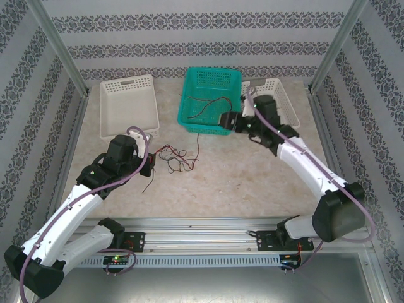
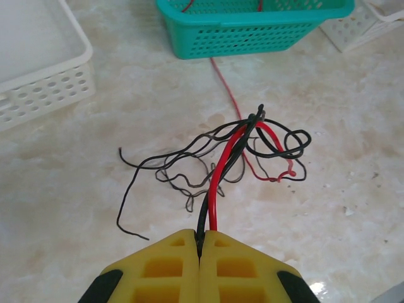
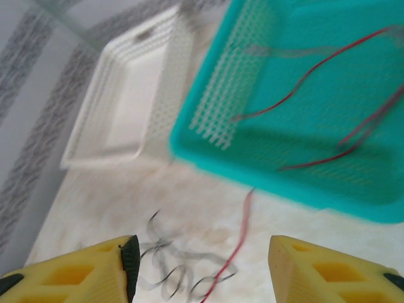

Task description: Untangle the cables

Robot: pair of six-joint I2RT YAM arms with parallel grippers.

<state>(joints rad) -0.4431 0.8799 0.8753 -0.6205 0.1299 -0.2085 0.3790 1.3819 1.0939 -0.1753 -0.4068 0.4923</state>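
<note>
The cables lie as a loose knot of black and red strands on the tabletop, just in front of the teal basket and close to the left arm. One red strand runs from the knot to the foot of the near wall of that basket. More red and dark strands lie on the basket floor. A black and a red strand, twisted around each other, rise from the knot into the left hand. This hand is closed on both strands, its pads meeting around them.

The right hand hovers over the near right corner of the teal basket. Its jaws stand apart with nothing between them. The right wrist view is blurred, so finer detail there cannot be read.

The strands appear very light, thin and limp. They are unlikely to hold a shape and may slip through a slack grip. Pulling on one strand will probably drag the whole knot. A sharp tug could tighten the crossings or damage a strand.

The best point to take hold is judged to be a free end or a single run clear of the crossings. One candidate is the black tail lying to the left of the knot. With the left hand as anchor, any pull should be slow and kept low over the tabletop.

Two white baskets flank the teal one, one on each side.
</note>
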